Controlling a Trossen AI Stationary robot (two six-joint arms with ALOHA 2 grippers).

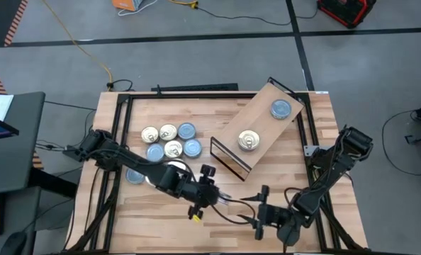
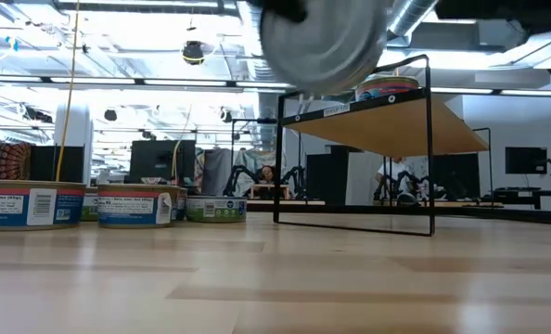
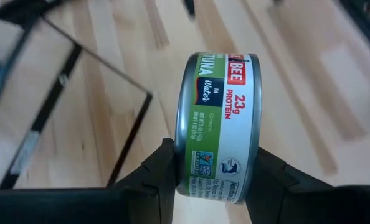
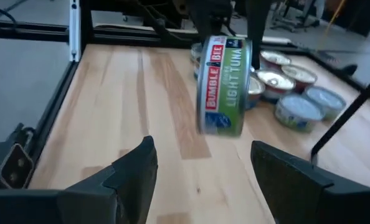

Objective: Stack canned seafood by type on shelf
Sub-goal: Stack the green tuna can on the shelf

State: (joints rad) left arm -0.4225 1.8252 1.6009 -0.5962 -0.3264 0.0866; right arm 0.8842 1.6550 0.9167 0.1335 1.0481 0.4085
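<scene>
Your left end effector [image 1: 209, 199] is pinching a tuna tin [image 3: 219, 127] by its two flat faces, so the tin stands on its edge, with the green and white label band turned to the wrist camera. In the left wrist view you see one dark finger [image 3: 157, 171] pressed on each side of the tin. The tin is lifted off the surface [image 1: 154, 219], near the front middle of it, and in the low view it shows blurred at the top, close to the camera.

Your right end effector [image 1: 261, 210] is raised above the front of the surface, just to the right of the left one. Its fingers are spread wide and hold nothing; in the right wrist view the held tin hangs ahead of them.

The shelf [image 1: 259, 127] stands at an angle on the back right part of the surface. On its board lie two tins well apart: one with a gold lid [image 1: 249, 140] near the front end and one with a blue lid [image 1: 281, 109] near the back end.

The other tins lie in a loose group [image 1: 169, 140] on the left part of the surface, gold and blue lids mixed, most of them touching. One more blue tin [image 1: 135, 176] lies apart, partly under the left arm.
</scene>
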